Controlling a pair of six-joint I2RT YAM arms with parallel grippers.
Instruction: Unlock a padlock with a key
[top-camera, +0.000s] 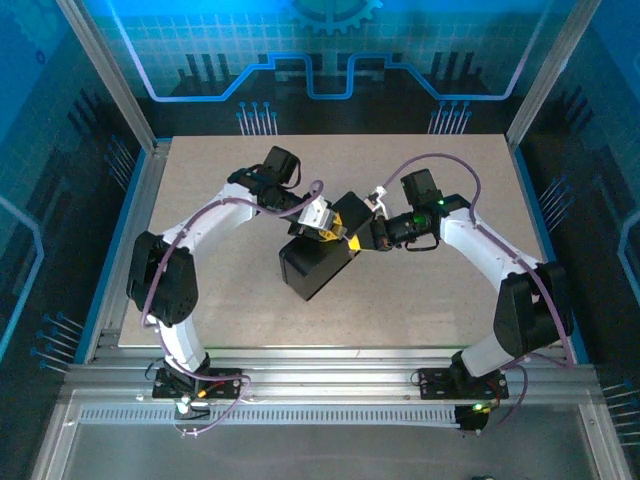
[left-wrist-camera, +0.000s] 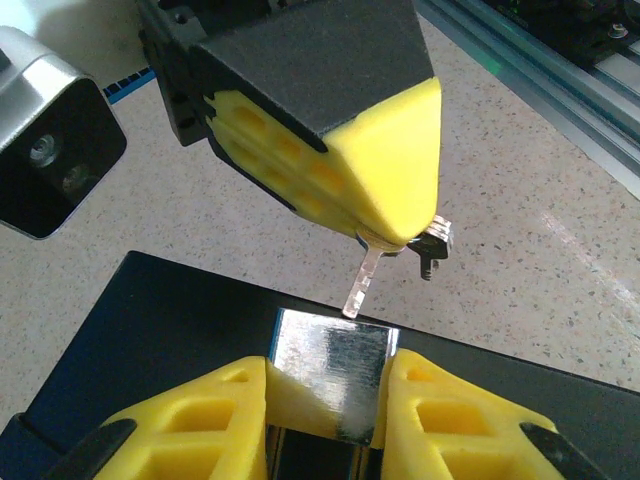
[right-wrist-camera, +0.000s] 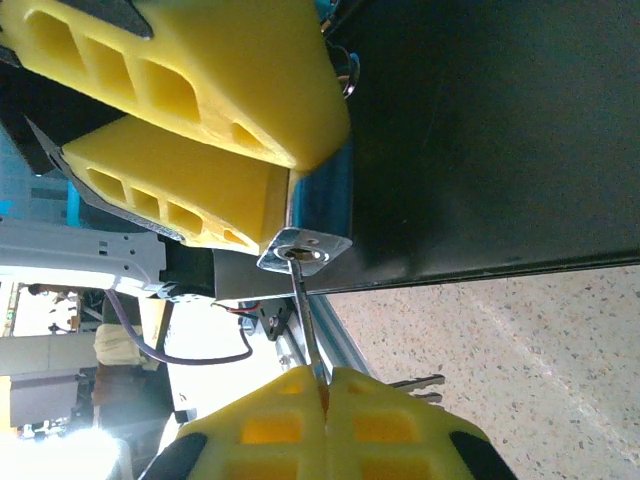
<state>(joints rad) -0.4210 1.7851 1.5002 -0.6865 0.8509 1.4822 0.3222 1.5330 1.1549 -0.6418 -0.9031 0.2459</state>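
My left gripper (left-wrist-camera: 328, 378) is shut on the padlock (left-wrist-camera: 335, 360), a small shiny metal block pinched between the yellow fingers (left-wrist-camera: 200, 420). It hangs just above the black box (left-wrist-camera: 150, 320). My right gripper (right-wrist-camera: 325, 388) is shut on the key (right-wrist-camera: 306, 320), a thin silvery blade. The blade's tip sits at the keyhole in the padlock's end face (right-wrist-camera: 303, 250). Spare keys (right-wrist-camera: 415, 382) dangle beside the right fingers. From above, both grippers meet over the box (top-camera: 315, 265), left gripper (top-camera: 322, 222) facing right gripper (top-camera: 356, 234). The shackle is hidden.
The black box lies near the middle of the speckled table (top-camera: 430, 290), under both grippers. Metal rails (top-camera: 320, 380) run along the near edge, and frame posts (top-camera: 105, 70) stand at the back corners.
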